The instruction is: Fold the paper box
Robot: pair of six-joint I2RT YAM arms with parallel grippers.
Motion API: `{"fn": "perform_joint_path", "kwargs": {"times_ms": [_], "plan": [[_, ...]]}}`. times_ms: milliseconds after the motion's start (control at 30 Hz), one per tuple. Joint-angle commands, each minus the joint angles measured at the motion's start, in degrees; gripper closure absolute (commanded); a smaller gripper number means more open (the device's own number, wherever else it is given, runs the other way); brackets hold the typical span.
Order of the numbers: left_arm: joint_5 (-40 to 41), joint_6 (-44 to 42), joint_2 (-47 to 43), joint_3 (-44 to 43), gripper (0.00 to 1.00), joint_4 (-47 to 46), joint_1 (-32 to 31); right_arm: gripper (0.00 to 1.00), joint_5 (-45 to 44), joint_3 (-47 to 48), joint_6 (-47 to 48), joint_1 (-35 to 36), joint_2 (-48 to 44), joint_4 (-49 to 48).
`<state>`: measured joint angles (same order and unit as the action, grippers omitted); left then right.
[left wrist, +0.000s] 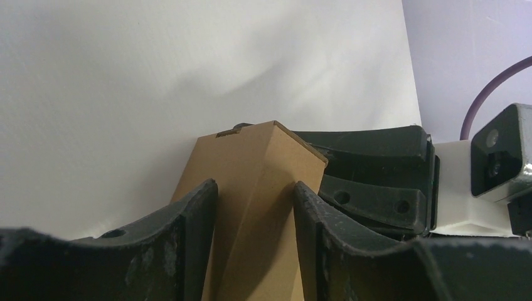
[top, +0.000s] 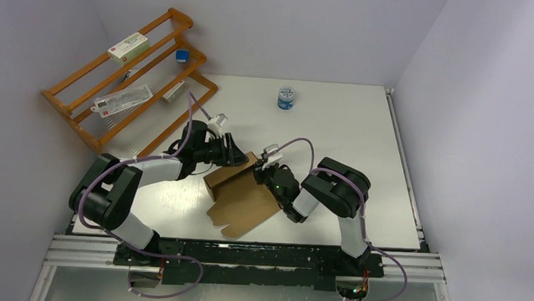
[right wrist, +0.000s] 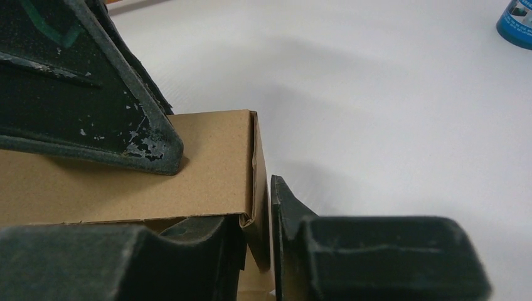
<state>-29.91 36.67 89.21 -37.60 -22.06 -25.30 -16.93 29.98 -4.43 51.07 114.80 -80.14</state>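
Observation:
The paper box (top: 242,196) is brown cardboard, partly folded, at the table's middle near the arms. Its far wall stands up and a flat flap lies toward the near edge. My left gripper (top: 238,153) is at the raised wall, close to my right gripper. In the left wrist view my left gripper (left wrist: 254,202) has its fingers pressed on both sides of a folded cardboard wall (left wrist: 257,169). My right gripper (top: 268,171) is at the wall's right end. In the right wrist view my right gripper (right wrist: 262,210) pinches the thin side wall (right wrist: 258,182).
A wooden rack (top: 80,110) stands at the back left with white cartons (top: 128,47), a packet (top: 122,100) and a small blue item (top: 181,55). A blue and white jar (top: 286,97) stands at the back centre. Walls close in left, right and behind.

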Motion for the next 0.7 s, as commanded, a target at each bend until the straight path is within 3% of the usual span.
{"fn": "perform_joint_path", "kwargs": {"times_ms": [0,200,500,667], "plan": [[4.34,-2.96,-2.34,0.43,0.48,4.73,-0.67,0.76,1.20,-1.28,-1.59,-0.09,-0.21,-5.10],[10.18,-5.29,-5.18,-0.86,0.49,8.85,-1.28,0.67,2.35,-2.31,-2.38,-0.07,-2.41,-3.24],[11.71,-6.08,-6.09,-1.50,0.48,10.20,-1.51,0.52,2.25,-4.16,-2.00,-0.09,-5.82,0.21],[11.42,-5.93,-6.98,-2.31,0.45,10.56,-1.59,0.51,1.09,-6.78,-2.37,-0.22,-9.85,2.71]]}}
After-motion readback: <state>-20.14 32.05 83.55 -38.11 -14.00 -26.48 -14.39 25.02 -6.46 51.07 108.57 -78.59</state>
